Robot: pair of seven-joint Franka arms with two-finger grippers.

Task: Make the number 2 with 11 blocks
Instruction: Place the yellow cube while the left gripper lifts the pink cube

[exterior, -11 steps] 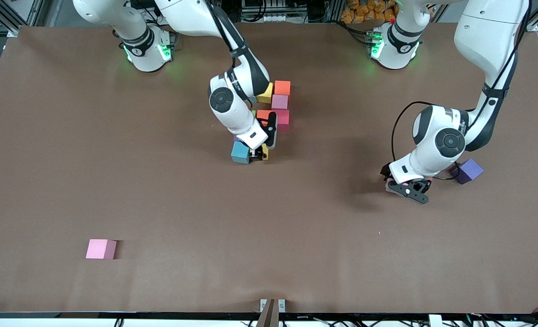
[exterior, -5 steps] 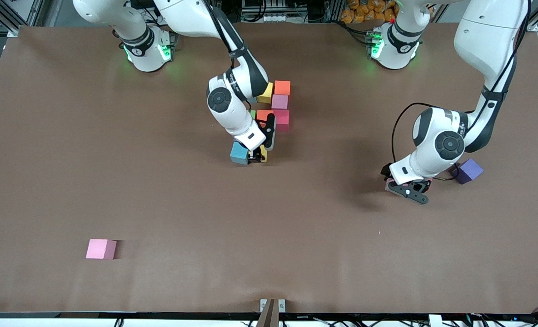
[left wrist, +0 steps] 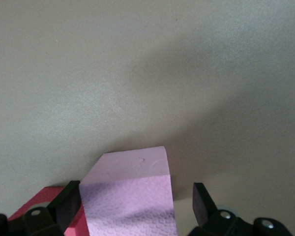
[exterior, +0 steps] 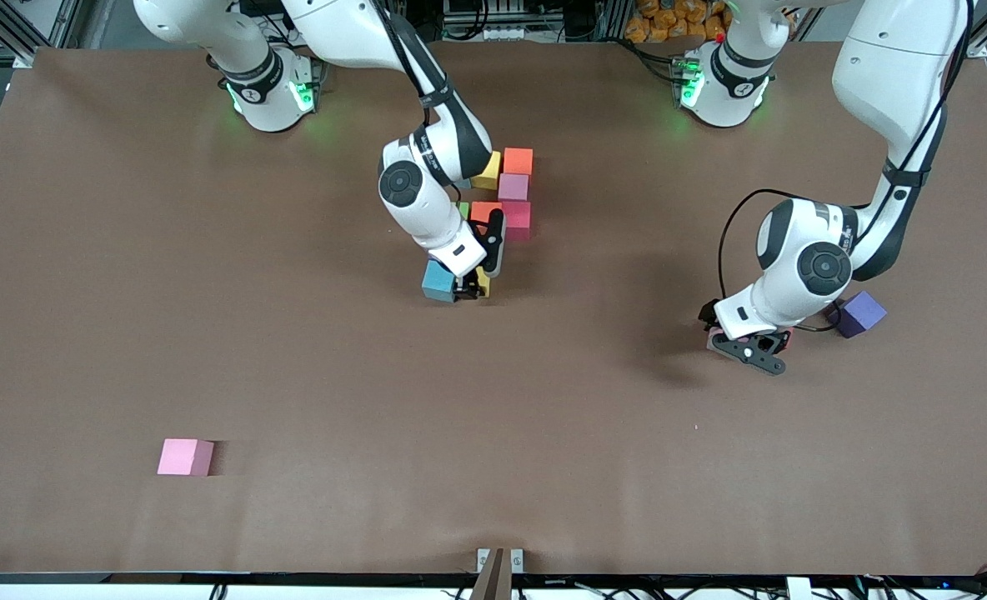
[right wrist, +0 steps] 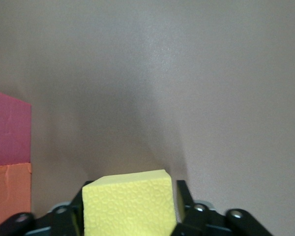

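Reaching into the middle of the table, the right gripper [exterior: 470, 289] stands low beside a blue block [exterior: 439, 281], with a yellow block [right wrist: 129, 205] between its fingers. The fingers sit just at the yellow block's sides; whether they grip it or have let go I cannot tell. Just farther from the front camera lies the cluster of blocks: an orange one [exterior: 518, 160], a pink one [exterior: 513, 186], a crimson one [exterior: 517, 215], another orange one [exterior: 484, 211] and another yellow one [exterior: 488, 173], packed close together.

Toward the left arm's end of the table, the left gripper [exterior: 750, 344] is down at the surface, its fingers spread wide on either side of a pink block [left wrist: 130, 196] without squeezing it. A purple block [exterior: 857, 312] lies near it. A lone pink block [exterior: 185, 457] sits well apart, nearer the front camera, toward the right arm's end.
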